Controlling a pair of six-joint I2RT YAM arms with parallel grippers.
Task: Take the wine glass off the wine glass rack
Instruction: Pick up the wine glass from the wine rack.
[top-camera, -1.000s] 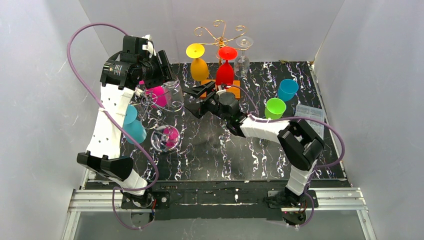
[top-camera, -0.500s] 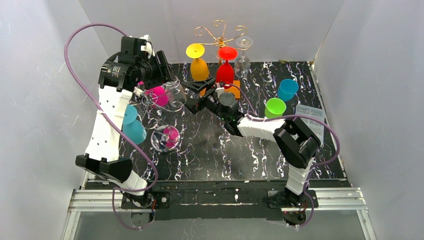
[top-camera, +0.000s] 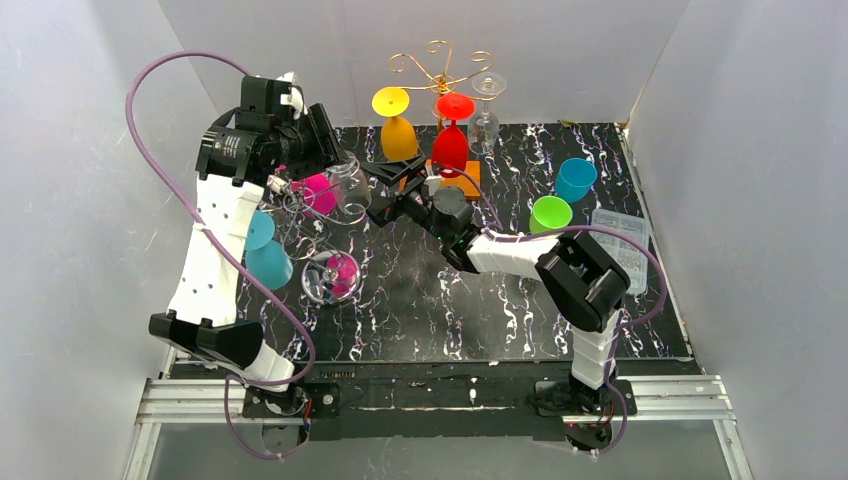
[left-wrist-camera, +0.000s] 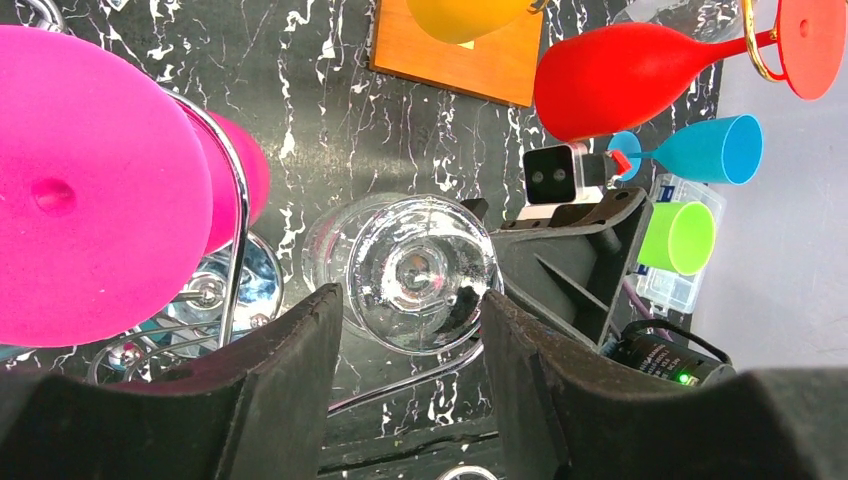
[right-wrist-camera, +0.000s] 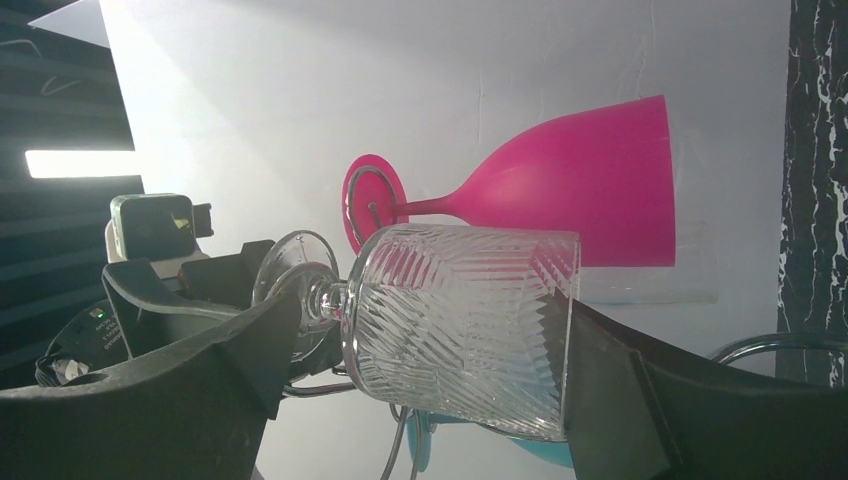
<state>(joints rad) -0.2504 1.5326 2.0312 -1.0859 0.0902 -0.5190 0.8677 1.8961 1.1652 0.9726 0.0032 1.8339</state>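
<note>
At ten o'clock, your left hand (left-wrist-camera: 412, 310) flanks the clear wine glass (left-wrist-camera: 420, 270); your right hand (right-wrist-camera: 420, 310) gapes around its bowl, with the pink glass (right-wrist-camera: 590, 180) near.

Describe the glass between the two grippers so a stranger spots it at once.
On the left side of the black marbled table, a chrome wire rack carries pink glasses. Beside it a wine glass hangs upside down between the left gripper and right gripper. Unlike its solid pink neighbours, it is clear with cut ridges.

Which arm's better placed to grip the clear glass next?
Right, probably. The right gripper is open around the bowl of the clear glass; the left gripper only flanks its thin foot beside the rack wire.
</note>
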